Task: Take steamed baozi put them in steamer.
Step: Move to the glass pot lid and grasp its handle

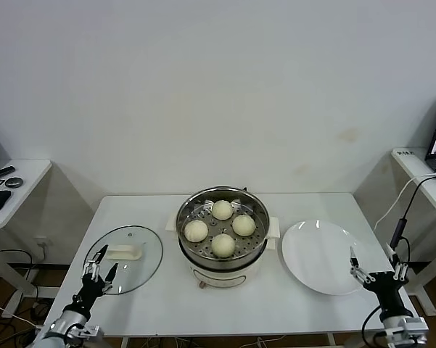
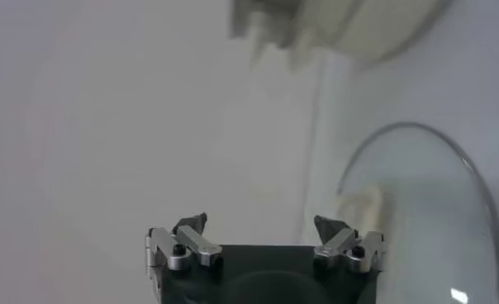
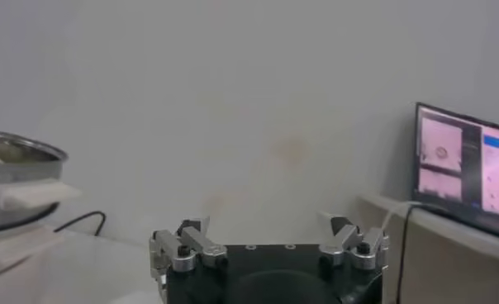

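Moving: four baozi in steamer, plate bare; both grippers wide, empty; task seemingly done.

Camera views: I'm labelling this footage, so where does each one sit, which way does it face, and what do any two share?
Head view: from the robot's head, looking forward and down at the table; four steamed baozi lie in the steamer; left gripper and right gripper show, both open.
Left wrist view: on the left arm, facing the glass lid; its own fingers show.
Right wrist view: on the right arm, facing the wall and a laptop.
Shared: the steamer's rim also shows in the right wrist view.
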`<state>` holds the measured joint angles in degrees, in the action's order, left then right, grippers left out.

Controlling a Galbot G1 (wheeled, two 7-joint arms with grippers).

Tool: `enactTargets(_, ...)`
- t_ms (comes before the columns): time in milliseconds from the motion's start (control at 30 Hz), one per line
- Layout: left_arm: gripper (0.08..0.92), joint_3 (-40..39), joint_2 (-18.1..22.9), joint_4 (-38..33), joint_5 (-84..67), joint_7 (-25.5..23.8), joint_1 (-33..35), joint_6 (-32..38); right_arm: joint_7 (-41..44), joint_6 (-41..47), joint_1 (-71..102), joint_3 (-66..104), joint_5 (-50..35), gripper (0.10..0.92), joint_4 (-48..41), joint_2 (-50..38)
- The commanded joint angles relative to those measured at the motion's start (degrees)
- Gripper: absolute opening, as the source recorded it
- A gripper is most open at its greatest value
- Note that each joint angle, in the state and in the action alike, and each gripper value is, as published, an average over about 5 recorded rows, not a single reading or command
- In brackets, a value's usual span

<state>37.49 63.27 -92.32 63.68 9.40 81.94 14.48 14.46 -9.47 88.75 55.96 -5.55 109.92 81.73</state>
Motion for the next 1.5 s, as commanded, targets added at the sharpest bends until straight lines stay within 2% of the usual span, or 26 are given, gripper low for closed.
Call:
enactTargets(33, 0.823, -2.54, -2.55, 9.32, 9.00, -0.55, -8.87, 1.06, -0.27, 0.65, 1.91, 1.50, -0.71, 0.823, 0.55, 1.24)
enactTargets(1133, 0.822, -6.33, -1.19, 21.51, 8.02, 1.25, -20.74, 2.75, 1.72, -0.47, 3.83, -1.63, 2.16, 0.823, 0.95, 2.50)
enactTargets(1233, 0.790, -6.62, -0.86, 22.58, 8.28, 1.17, -21.10, 2.98, 1.78, -0.54, 3.99, -2.23, 2.48, 0.823, 1.22, 2.50)
enactTargets(1500, 0.567, -6.64, 0.25, 24.55, 8.92, 1.27, -22.06, 4.28, 2.07, -0.94, 4.25, -3.33, 2.93, 0.823, 1.79, 2.67)
